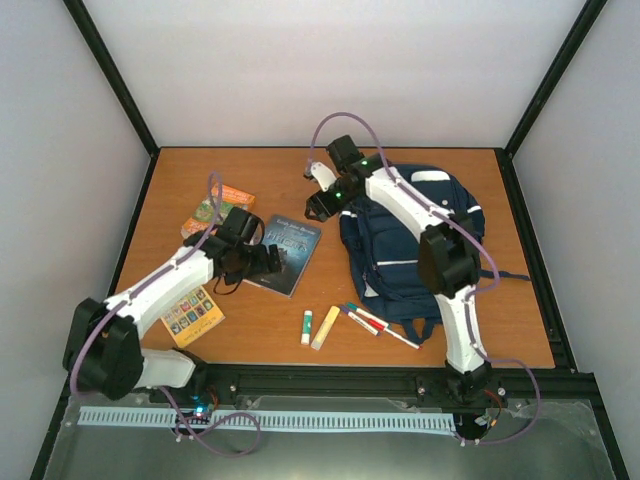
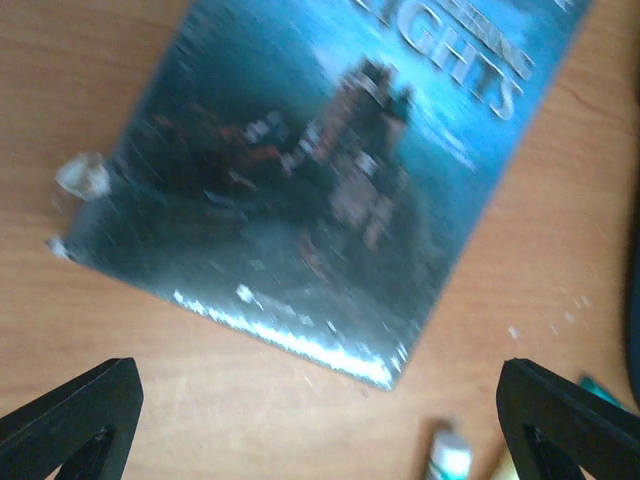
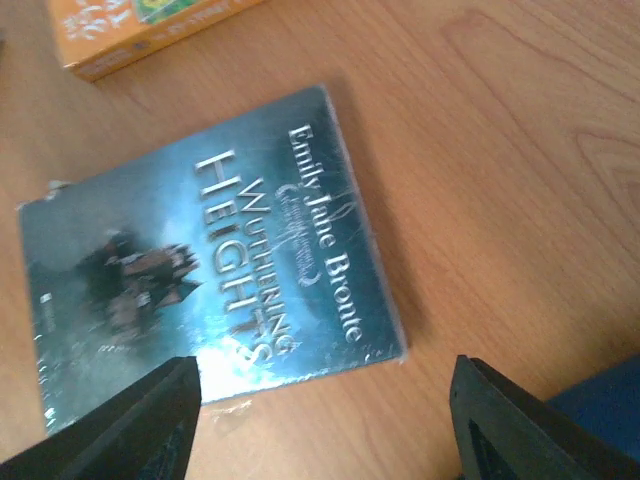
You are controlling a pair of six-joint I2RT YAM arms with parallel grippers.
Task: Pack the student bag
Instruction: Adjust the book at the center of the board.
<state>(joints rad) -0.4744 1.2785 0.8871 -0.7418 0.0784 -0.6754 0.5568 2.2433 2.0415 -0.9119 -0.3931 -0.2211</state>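
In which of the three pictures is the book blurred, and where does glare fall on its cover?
Left wrist view: the Wuthering Heights book is smeared by blur, its title hardly readable, with bright glare along its near edge. Right wrist view: sharper, title and author legible, a soft sheen across the cover. Top external view: evenly lit, no strong glare.

left arm [image 1: 165, 280] stretched forward-right, low; left claw [image 1: 268, 260] wide open, empty; right arm [image 1: 445, 262] folded, elbow high, reaching left; right claw [image 1: 316, 208] open, holding nothing
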